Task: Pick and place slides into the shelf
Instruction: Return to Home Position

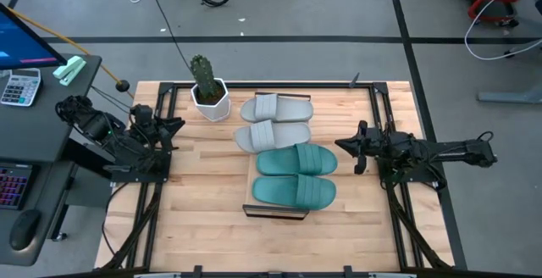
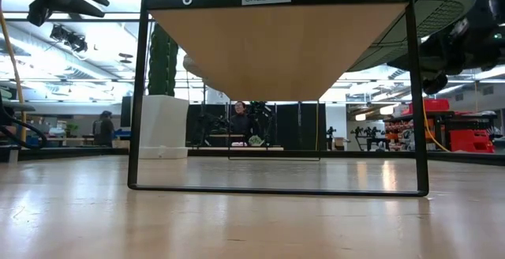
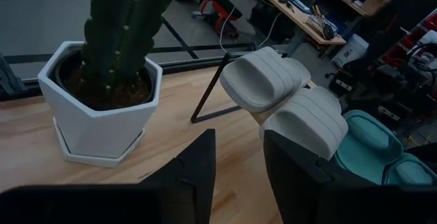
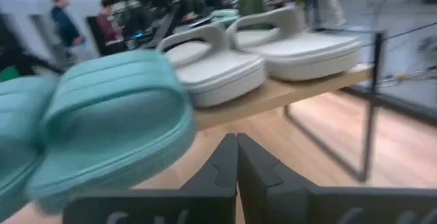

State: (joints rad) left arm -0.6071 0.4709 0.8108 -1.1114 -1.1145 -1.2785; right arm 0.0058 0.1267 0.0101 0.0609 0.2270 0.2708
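Four slides lie side by side on top of the shelf (image 1: 251,183) at the table's middle. Two light grey slides (image 1: 277,108) (image 1: 273,134) are on the far half. Two teal slides (image 1: 296,160) (image 1: 295,191) are on the near half. The low view shows the shelf's wooden underside (image 2: 276,46) on its dark frame. My left gripper (image 1: 176,125) (image 3: 239,176) stands open at the table's left, apart from the shelf, with nothing between its fingers. To the right of the shelf my right gripper (image 1: 349,145) (image 4: 237,157) is shut and empty, pointing level at the teal slides (image 4: 109,115).
A cactus in a white pot (image 1: 209,91) (image 3: 102,108) stands at the far left of the shelf, close to my left gripper. Bare wood lies on both sides of the shelf. A desk with a calculator (image 1: 19,86) sits left of the table. People (image 2: 239,121) show far behind.
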